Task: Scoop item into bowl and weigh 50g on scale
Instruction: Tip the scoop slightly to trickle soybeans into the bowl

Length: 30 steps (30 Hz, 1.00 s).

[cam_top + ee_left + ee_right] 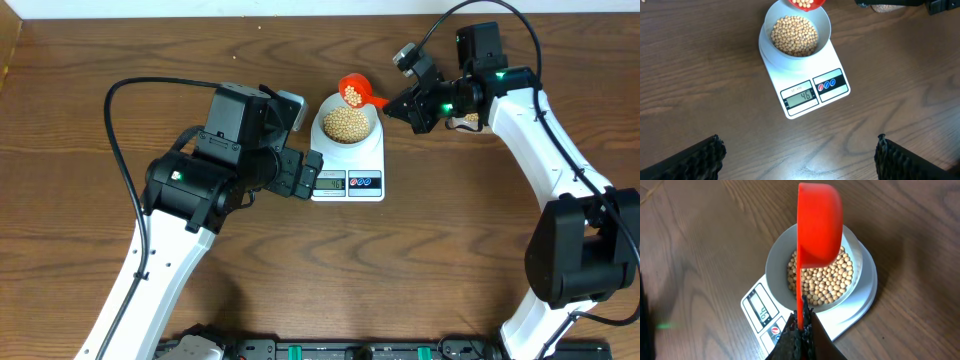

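Note:
The white scale (348, 172) stands mid-table with the pale bowl (322, 122) on it, holding tan beans (347, 123). Its display (801, 96) reads 46. My right gripper (398, 103) is shut on the handle of an orange scoop (354, 91), held tilted over the bowl's far rim with beans in it. In the right wrist view the scoop (819, 225) hangs over the bowl (778, 255) and beans (827, 282), pinched between my fingers (802, 322). My left gripper (799, 155) is open and empty, just left of the scale's front (308, 175).
A container of beans (463, 121) shows partly behind the right arm, at the back right; it also peeks in at the top of the left wrist view (887, 7). Bare wooden table (430, 260) lies in front of the scale.

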Available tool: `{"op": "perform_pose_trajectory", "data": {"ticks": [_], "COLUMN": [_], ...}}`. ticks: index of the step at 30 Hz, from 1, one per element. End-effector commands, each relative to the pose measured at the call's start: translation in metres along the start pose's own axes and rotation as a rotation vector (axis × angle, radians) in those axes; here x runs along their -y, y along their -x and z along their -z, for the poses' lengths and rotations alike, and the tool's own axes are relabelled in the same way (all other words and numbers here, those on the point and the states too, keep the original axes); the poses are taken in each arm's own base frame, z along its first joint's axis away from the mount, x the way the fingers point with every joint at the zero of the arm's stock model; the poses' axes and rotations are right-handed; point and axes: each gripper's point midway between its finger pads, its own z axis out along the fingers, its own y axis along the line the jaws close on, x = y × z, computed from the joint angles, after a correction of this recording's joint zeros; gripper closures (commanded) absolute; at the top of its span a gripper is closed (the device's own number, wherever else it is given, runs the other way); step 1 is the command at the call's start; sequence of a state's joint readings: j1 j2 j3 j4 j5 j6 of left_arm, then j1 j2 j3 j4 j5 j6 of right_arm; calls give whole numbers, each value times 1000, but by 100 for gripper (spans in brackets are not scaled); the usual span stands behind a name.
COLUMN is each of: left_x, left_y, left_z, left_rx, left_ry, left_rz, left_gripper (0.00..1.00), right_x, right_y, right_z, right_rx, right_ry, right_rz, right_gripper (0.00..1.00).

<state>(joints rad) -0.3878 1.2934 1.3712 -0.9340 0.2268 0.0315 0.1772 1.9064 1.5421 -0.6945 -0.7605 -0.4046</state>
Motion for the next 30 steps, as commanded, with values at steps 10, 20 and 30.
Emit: {"op": "perform_pose_trajectory", "data": {"ticks": [10,20,30], "left_x": [-3,-3,-3], "left_y": [2,2,2], "left_z": [0,0,0], "left_rx": [2,2,2], "left_ry": [12,12,12], "left_rz": [-14,-14,-14], "left_gripper": [2,2,2], "right_x": [-9,-9,-8], "right_y": [18,18,18], "right_z": [11,11,11], "right_rx": [36,35,32], "right_ry": [-13,-18,-24], "right_rz": [135,183,229], "right_gripper": [99,99,99]}}
